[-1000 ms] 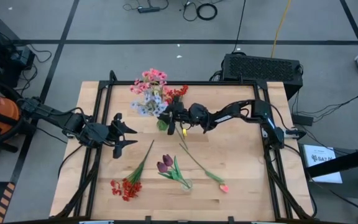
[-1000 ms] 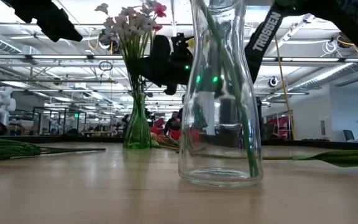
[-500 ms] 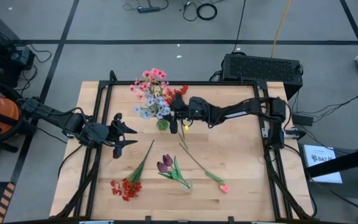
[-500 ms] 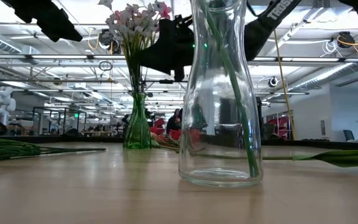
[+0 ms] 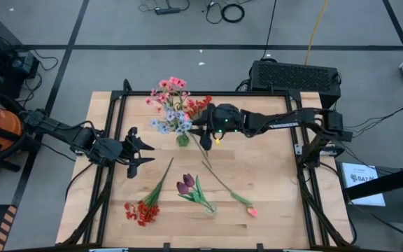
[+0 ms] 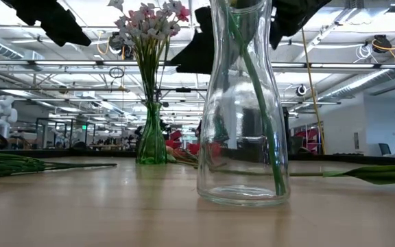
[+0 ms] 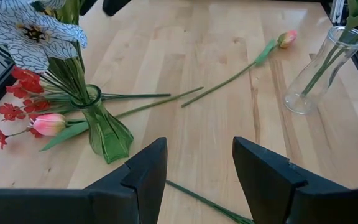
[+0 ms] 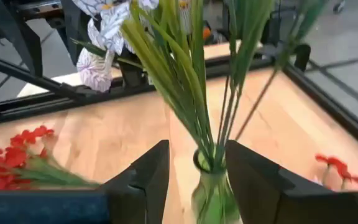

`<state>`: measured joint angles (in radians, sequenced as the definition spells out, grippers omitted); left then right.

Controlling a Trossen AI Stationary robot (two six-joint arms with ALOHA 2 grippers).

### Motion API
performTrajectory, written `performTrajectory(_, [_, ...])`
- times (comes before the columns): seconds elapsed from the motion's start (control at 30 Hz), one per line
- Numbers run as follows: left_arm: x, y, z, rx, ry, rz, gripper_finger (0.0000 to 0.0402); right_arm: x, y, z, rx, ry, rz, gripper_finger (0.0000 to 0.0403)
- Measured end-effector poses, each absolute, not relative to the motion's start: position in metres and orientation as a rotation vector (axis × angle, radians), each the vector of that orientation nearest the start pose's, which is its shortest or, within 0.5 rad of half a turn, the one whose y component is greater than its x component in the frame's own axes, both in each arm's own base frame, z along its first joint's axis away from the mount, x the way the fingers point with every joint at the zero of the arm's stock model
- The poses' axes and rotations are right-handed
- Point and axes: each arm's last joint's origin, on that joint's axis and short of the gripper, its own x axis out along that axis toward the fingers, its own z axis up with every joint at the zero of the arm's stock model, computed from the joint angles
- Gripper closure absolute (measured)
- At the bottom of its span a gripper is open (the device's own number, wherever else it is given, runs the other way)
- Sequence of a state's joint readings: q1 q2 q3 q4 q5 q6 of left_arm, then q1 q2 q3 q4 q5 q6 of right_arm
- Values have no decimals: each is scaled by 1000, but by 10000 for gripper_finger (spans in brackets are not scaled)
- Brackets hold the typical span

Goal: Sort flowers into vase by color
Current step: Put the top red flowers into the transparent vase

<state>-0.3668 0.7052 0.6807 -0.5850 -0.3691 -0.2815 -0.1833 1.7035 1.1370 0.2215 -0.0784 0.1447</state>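
A green glass vase [image 5: 182,140] stands on the table and holds pink blossoms [image 5: 171,89] and pale blue sprigs [image 5: 171,120]. My right gripper [image 5: 197,125] is open and empty, above and just right of the vase. The vase neck [image 8: 211,186] shows ahead between its fingers, not touched. A clear vase [image 5: 208,207] holds maroon tulips [image 5: 185,184]. A red cluster [image 5: 142,211] and a pink bud flower [image 5: 252,211] lie on the table. More red flowers [image 5: 200,104] lie behind the green vase. My left gripper [image 5: 136,152] is open and empty at the left.
The black frame rails [image 5: 110,140] run along the table's sides and far edge. The clear vase [image 6: 244,103] stands near the front edge. The pink bud's long stem [image 7: 229,78] lies slanting across the middle. There is bare wood at the table's right [image 5: 271,175].
My right gripper has drawn back from the green vase toward the table's far right and has risen. The flowers in the green vase have swung a little and now stand more upright.
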Motion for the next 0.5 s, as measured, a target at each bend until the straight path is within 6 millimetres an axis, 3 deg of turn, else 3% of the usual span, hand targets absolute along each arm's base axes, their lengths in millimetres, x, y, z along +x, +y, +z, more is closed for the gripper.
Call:
performTrajectory(0.23, [137, -42, 274, -62, 567, 58, 212, 361, -66, 259, 328, 447, -173, 255])
performTrajectory(0.5, [137, -42, 274, -62, 567, 57, 212, 346, -64, 249, 603, 617, -287, 255])
